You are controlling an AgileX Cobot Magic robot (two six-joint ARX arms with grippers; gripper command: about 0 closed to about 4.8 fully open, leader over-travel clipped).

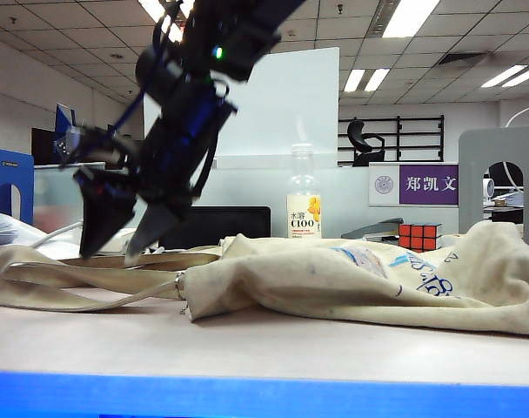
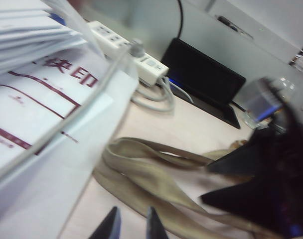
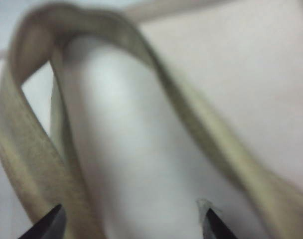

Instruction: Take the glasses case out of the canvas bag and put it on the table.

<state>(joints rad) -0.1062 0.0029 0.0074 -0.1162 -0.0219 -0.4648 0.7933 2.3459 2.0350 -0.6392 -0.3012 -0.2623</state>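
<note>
Your right end effector (image 1: 117,244) hangs wide open right over the canvas bag (image 1: 360,279) straps (image 3: 32,164). Glasses case isn't visible. Beyond the bag: one bottle (image 1: 303,205), one Rubik's cube (image 1: 419,236). Left end effector (image 2: 131,226) is nearly closed, empty, above the counter (image 2: 191,129); one power strip (image 2: 126,50) and a paper stack (image 2: 37,79) lie ahead.
</note>
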